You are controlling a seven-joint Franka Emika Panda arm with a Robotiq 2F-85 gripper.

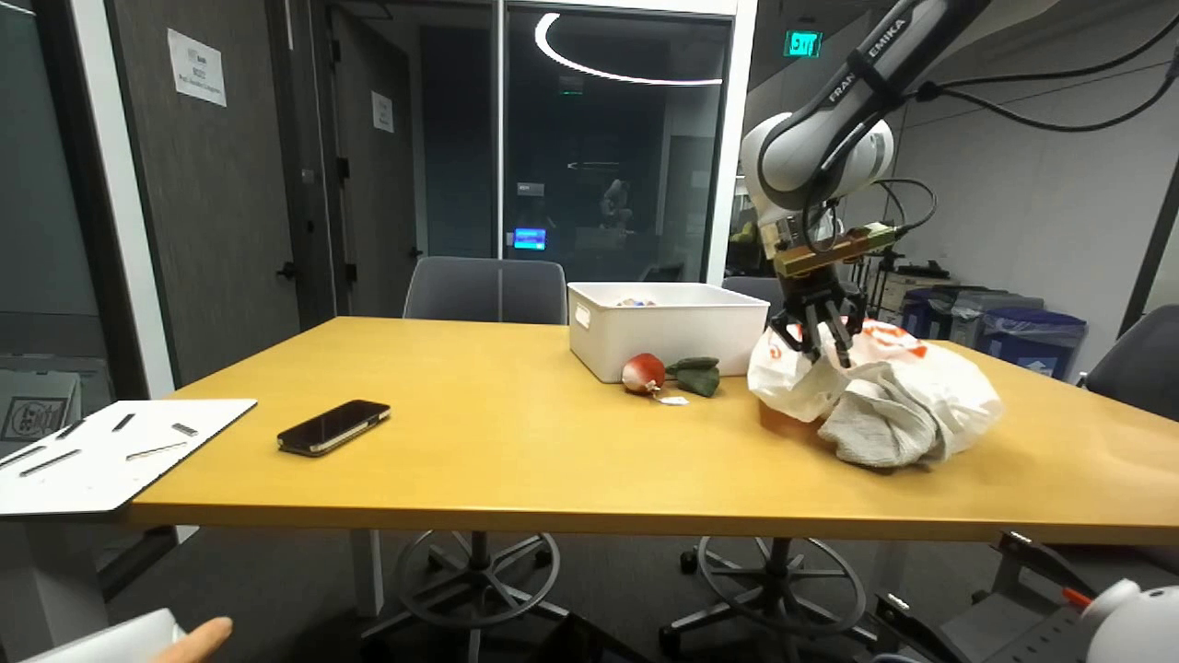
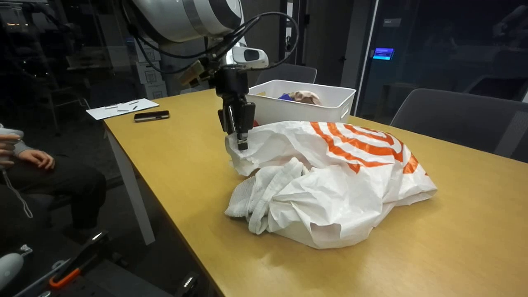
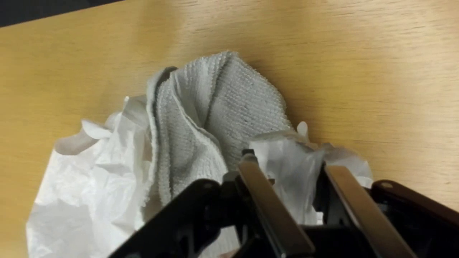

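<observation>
Here's the black two-fingered hand [image 3: 287, 161], pointing down at the tip of the white-and-grey arm [image 1: 815, 161], right at the edge of the rumpled white plastic bag with orange stripes [image 2: 342, 185]! Its fingers [image 3: 275, 209] stand apart, and a crinkled fold of that bag shows in the gap between them; whether either one presses on the plastic, we can't tell. The bag sprawls across the yellow-brown wooden surface [image 1: 479, 396], over on the right in an exterior view, and look at this: a light-grey, ribbed towelling cloth [image 1: 875, 419] bulges out from its near side, bunched and touching the plastic. Farther back and just left of the bag, there's the white, rectangular, open-topped plastic bin [image 1: 677, 333], with a cream-coloured, soft-looking bundle [image 2: 307, 97] and a patch of blue [image 2: 285, 97] inside. Close by the bin's near wall lies a round, red-and-white object with dark-green leaves [image 1: 643, 374], a small white tag [image 1: 672, 401] beside it. Away to the left, well apart from all that, a black, rectangular phone [image 1: 333, 427] lies flat, and even farther left sits a thin white board with short dark strokes [image 1: 101, 488]. A dark-grey chair [image 1: 484, 290] stands beyond the surface's far edge.
</observation>
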